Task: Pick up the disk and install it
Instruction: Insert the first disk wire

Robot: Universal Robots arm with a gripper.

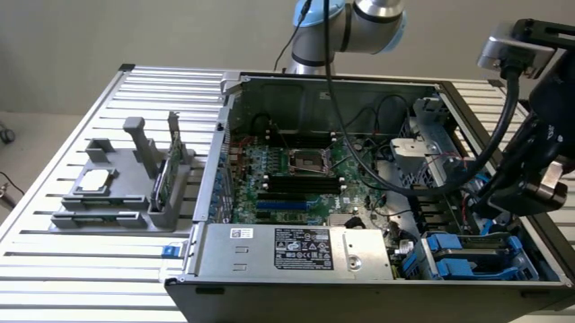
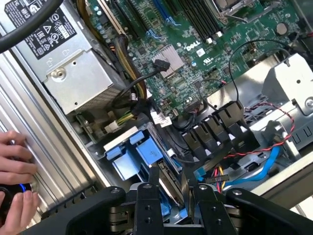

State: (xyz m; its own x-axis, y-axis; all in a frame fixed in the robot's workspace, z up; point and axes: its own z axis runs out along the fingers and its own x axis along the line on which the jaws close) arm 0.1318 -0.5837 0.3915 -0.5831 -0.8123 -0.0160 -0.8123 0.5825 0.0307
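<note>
One arm point(image 1: 355, 20) reaches over an open computer case point(image 1: 359, 299) that lies on a slatted metal surface point(image 1: 72, 276). Its gripper point(image 2: 171, 182) is down at the corner of the case on the exterior view's right, over the drive bays.

In the wrist view the jaws stand on either side of the disk point(image 2: 167, 170) and are part open. The disk is seen edge-on, upright between the two fingers point(image 2: 148, 205), with its lower part down in the bay among blue plastic trays point(image 2: 139, 156). How deep it sits there I cannot tell. Just beside the bay is a row of black plugs point(image 2: 215, 129) with red and black wires, and a pale blue cable point(image 2: 266, 164) curves past them.

A green main board point(image 1: 297, 171) covers the floor of the case. A silver power supply point(image 1: 297, 249) with a black-and-white label lies along the near wall. A thick black cable point(image 1: 508, 128) runs down beside the gripper.

On the exterior view's left, well apart from the case, a grey holder point(image 1: 112, 212) stands on the surface. A small square silver chip point(image 1: 95, 180) lies flat in it, and a thin green card point(image 1: 167, 176) stands upright in a slot.

In the wrist view a person's hand point(image 2: 14, 164) rests on the surface just beside the case, its fingers close to a small black object with a blue ring point(image 2: 14, 188).
</note>
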